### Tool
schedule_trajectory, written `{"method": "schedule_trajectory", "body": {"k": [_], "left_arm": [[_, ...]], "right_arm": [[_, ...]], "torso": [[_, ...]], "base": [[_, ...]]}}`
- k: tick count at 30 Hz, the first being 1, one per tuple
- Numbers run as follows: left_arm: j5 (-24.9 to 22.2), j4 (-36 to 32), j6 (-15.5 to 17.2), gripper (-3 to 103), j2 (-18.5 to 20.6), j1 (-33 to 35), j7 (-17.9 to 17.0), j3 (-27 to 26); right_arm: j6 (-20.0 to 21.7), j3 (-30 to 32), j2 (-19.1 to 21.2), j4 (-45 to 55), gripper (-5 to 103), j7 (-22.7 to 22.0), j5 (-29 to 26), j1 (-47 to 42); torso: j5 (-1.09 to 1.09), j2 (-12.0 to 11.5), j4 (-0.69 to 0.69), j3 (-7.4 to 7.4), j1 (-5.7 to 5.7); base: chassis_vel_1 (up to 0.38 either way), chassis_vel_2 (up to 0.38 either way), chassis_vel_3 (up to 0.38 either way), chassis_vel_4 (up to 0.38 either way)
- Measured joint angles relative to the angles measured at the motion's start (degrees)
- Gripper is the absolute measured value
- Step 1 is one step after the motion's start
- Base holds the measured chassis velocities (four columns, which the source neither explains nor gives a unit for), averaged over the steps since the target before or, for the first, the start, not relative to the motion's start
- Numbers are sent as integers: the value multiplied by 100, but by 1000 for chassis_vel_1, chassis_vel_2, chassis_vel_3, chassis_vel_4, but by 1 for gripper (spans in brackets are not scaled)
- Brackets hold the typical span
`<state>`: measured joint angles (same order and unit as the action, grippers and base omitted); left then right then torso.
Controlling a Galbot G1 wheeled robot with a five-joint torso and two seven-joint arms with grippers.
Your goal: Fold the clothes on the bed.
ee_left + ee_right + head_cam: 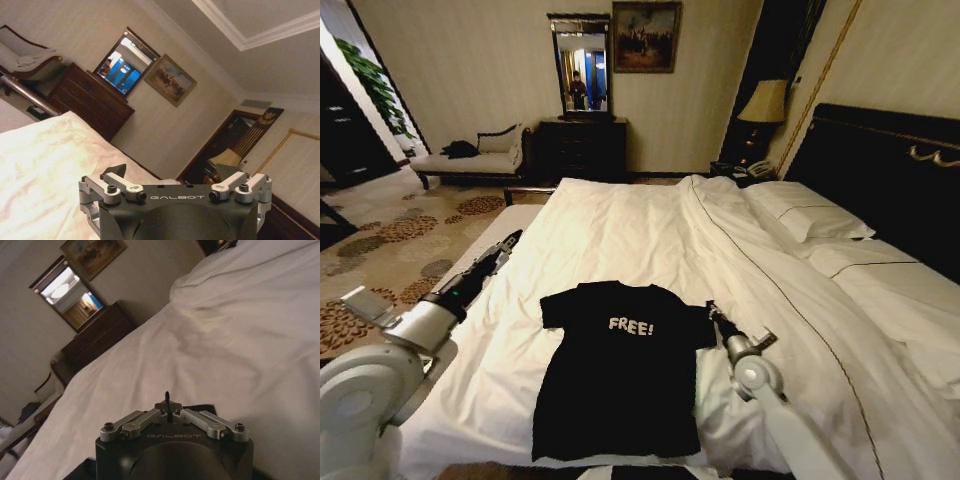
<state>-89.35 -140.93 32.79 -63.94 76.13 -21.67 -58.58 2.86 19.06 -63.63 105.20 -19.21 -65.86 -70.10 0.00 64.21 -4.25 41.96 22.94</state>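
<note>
The clothes, a black T-shirt with white "FREE!" lettering, lie spread flat and face up on the near part of the bed, which has a white duvet. My right gripper rests at the shirt's left sleeve. In the right wrist view its fingers are closed together, with black cloth right at them. My left gripper reaches out low along the bed's left edge, well away from the shirt. Its links are spread wide in the left wrist view, with nothing between them.
White pillows lie against the dark headboard on the right. A lamp stands by the bed. At the far wall stand a dark dresser with a mirror and a pale chaise longue. Patterned carpet lies to the left.
</note>
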Motion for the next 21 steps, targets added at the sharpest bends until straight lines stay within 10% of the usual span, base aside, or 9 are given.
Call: {"method": "schedule_trajectory", "body": {"k": [21], "left_arm": [[164,-164,72,100,-187,296,-64,-62]], "right_arm": [[52,-1143,-477,-733,0,-97,48,917]], "torso": [[-1,0,-1,0,0]], "base": [[0,0,0,0]]}}
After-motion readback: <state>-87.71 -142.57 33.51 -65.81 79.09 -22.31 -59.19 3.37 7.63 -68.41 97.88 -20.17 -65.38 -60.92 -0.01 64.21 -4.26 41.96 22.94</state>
